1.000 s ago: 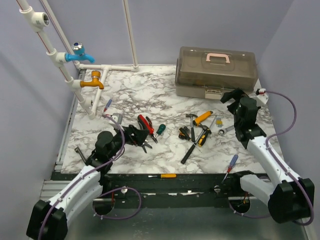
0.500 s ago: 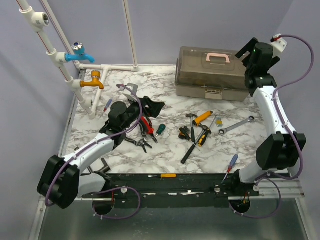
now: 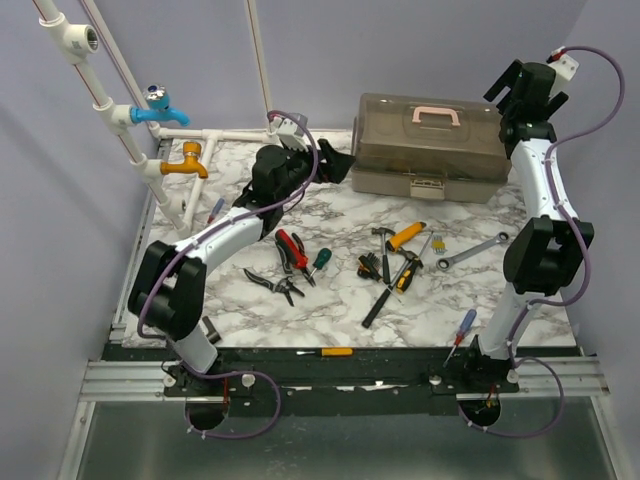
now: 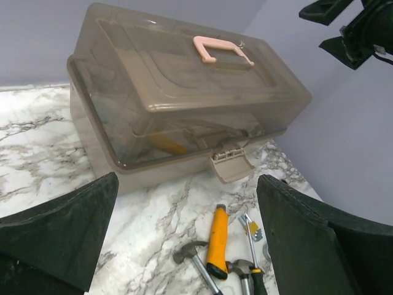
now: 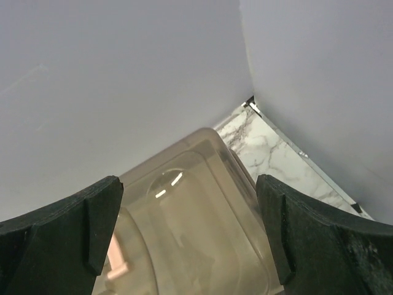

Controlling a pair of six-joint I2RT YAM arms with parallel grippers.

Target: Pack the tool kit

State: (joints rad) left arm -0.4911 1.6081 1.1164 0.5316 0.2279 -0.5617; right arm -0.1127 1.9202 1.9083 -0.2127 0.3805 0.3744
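The toolbox is sitting with its lid down and the pink handle on top. Both arms are still moving by it: the left gripper is just off the toolbox's left end with its fingers spread wide, and the right gripper is up above the right end, spread wide too. The loose stuff, hammers, red pliers and a wrench, is scattered on the marble table in front of the toolbox, well apart from both grippers.
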